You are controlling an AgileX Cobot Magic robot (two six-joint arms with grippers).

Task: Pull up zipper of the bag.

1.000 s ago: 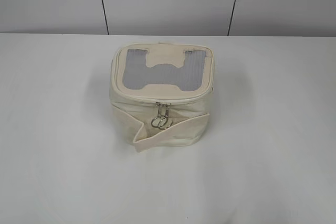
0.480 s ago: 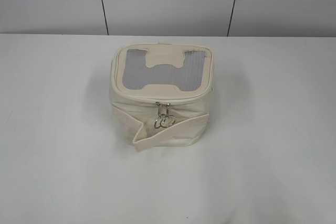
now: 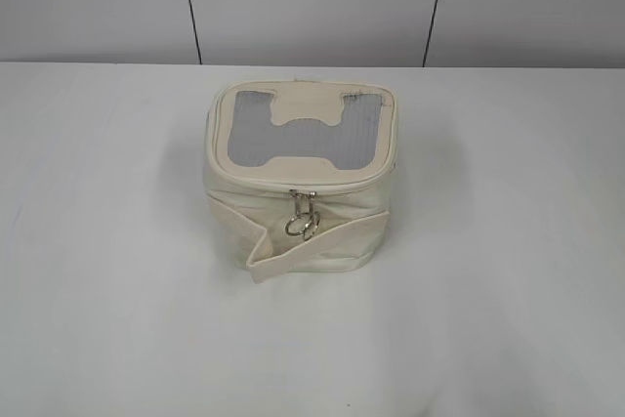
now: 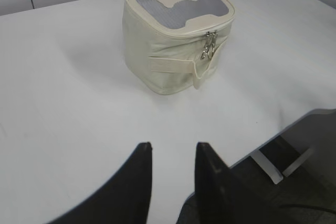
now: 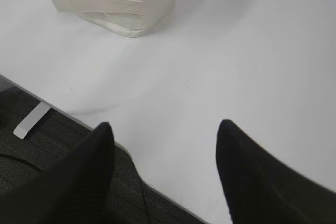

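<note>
The cream-white bag [image 3: 293,217] stands upright in the middle of the white table, cream top panel with a grey H-shaped mesh facing up. Its zipper [image 3: 283,183] runs round the top panel edge, and two silver ring pulls [image 3: 303,225] hang together at the front face. The bag also shows in the left wrist view [image 4: 157,61] and partly in the right wrist view [image 5: 131,3]. My left gripper [image 4: 173,148] is open and empty, well short of the bag. My right gripper [image 5: 164,127] is open and empty near the table's front edge. Neither gripper shows in the exterior view.
The wide strap band [image 3: 293,246] sticks out from the bag's front left. The table's front edge [image 5: 63,109] runs close under my right gripper, with dark floor below. A grey panelled wall [image 3: 312,7] stands behind the table.
The two ring pulls have swung slightly at the front of the bag. The bag itself has not moved.
</note>
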